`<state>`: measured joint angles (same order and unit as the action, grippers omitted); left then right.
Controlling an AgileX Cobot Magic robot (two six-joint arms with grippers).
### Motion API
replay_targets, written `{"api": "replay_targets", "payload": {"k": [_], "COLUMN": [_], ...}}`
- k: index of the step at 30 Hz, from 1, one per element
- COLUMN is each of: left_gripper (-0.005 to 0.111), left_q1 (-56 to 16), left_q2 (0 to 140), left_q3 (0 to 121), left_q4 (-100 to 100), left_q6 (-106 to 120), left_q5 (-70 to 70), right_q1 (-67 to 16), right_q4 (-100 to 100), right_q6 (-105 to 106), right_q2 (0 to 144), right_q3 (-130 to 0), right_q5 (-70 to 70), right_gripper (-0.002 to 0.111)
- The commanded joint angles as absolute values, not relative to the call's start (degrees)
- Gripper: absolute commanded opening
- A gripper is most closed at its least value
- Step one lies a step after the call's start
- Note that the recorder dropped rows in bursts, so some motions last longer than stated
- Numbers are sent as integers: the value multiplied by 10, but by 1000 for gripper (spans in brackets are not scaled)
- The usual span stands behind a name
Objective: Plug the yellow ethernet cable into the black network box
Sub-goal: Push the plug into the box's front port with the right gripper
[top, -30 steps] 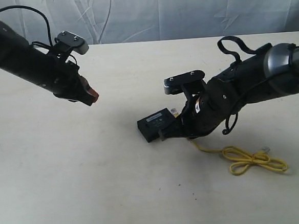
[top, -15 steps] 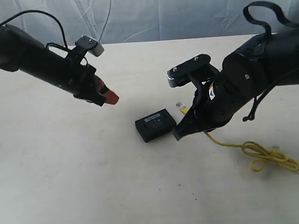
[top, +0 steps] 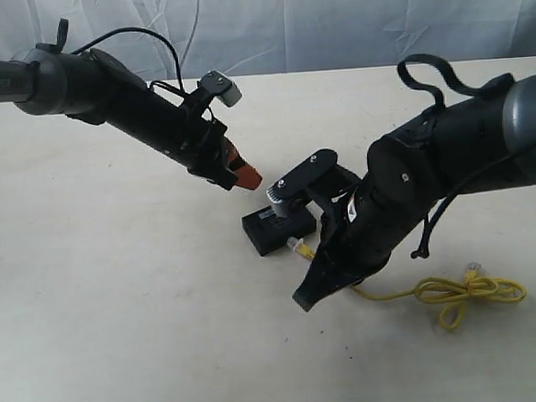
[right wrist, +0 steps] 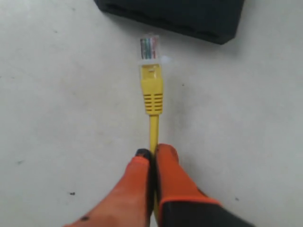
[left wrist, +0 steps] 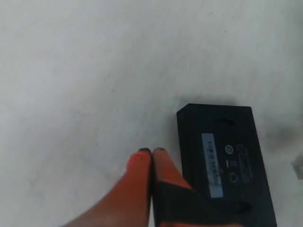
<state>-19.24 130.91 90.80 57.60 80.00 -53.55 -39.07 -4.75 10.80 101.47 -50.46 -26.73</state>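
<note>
A: Right tool [right wrist: 150, 153]: pinched shut on the yellow ethernet cable [right wrist: 152, 90] behind its plug, so we aim the plug at the black network box [right wrist: 189, 16], just short of it on the bench [right wrist: 57, 94].

B: Left tool [left wrist: 151, 152]: closed, empty, beside the box; we judge it is there to brace it. Label unreadable.

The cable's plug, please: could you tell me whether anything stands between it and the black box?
Nothing visible does. The right gripper grips the cable behind the plug, which faces the box across a strip of bare table. The left gripper is by the box's opposite side.
</note>
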Motion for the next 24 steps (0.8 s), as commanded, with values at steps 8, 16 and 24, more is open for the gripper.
{"api": "replay_targets", "payload": {"k": [8,16,24], "left_gripper": [0,0,0], "left_q1": [-196,-196,-196], "left_q2": [1337,1337,1337], "left_q3": [912,912,912], "left_q4": [586,586,585], "left_q6": [797,797,795], "left_q5": [-561,-567,-567], "right_q1": [-398,-398,-398], "right_q4": [-54,-56,-62], "right_q6": [118,118,118], "right_q2": [1048,1059,1066], "right_q3": [-504,-504,-504], "right_q5": [-209,-201,-179], "right_gripper": [-1,-1,-1]}}
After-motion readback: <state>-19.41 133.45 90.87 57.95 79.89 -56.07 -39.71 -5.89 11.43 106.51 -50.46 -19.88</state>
